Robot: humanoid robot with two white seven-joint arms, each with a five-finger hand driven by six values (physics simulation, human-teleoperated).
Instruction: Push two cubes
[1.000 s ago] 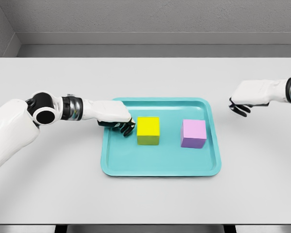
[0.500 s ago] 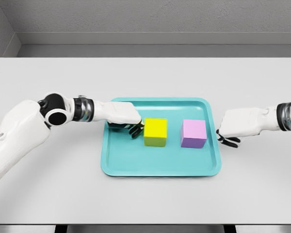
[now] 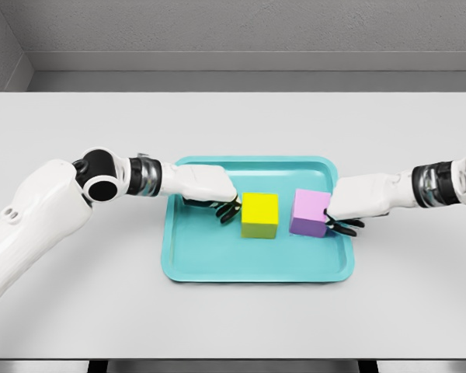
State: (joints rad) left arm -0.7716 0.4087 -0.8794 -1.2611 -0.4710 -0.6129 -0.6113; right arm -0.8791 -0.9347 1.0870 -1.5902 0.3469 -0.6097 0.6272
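Teal tray on white table: yellow cube lying just right of left hand, its curled fingers holding nothing. Pink cube touching right hand, fingers likewise curled and empty.

No readable text, labels or nos. anywhere in view

Only 1 view was given, from the robot's head, looking steeply down and forward over the white table toward a grey wall, near enough that the table spanned the frame's width.
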